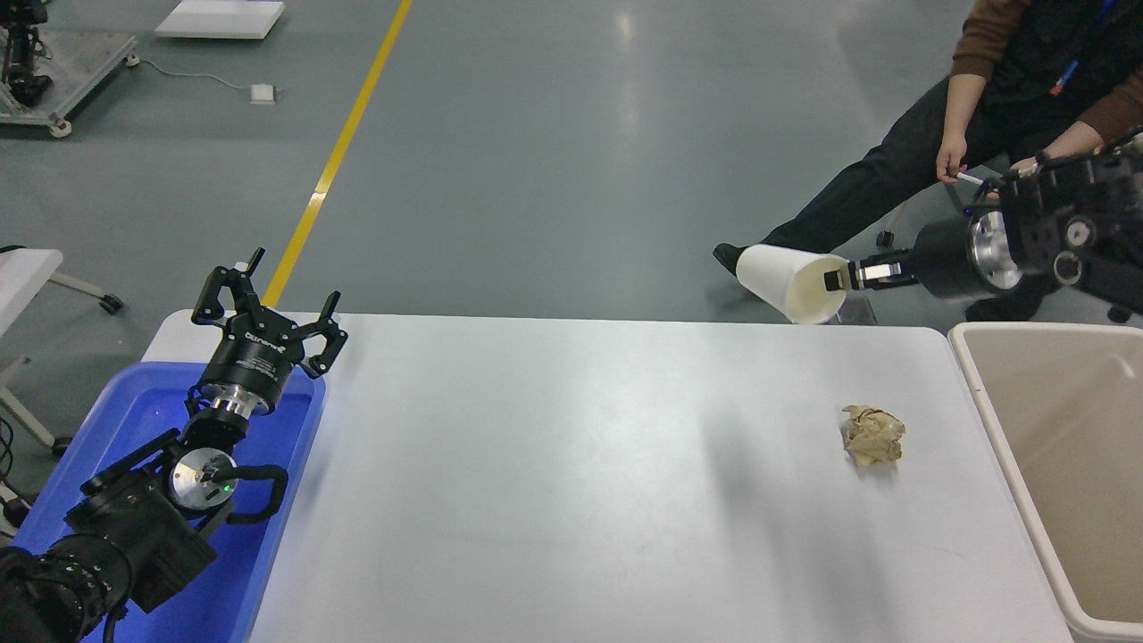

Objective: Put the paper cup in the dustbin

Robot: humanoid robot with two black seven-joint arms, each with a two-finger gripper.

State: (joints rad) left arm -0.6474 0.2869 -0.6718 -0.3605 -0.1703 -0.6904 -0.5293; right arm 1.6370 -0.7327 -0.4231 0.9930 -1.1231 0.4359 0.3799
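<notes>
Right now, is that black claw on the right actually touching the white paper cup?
Touching. In the head view the right gripper pinches the rim of the paper cup, holding it tilted in the air above the table's far edge.

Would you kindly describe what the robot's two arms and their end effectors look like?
Both arms are matte black with silver metal wrist discs. The left end effector has splayed black linkage fingers and white lettering on its body; a green light glows on its wrist. The right end effector ends in slim fingers.

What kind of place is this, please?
Probably a robotics lab or industrial test hall: a grey coated floor with a yellow line, a white table for trials, and a seated person watching.
</notes>
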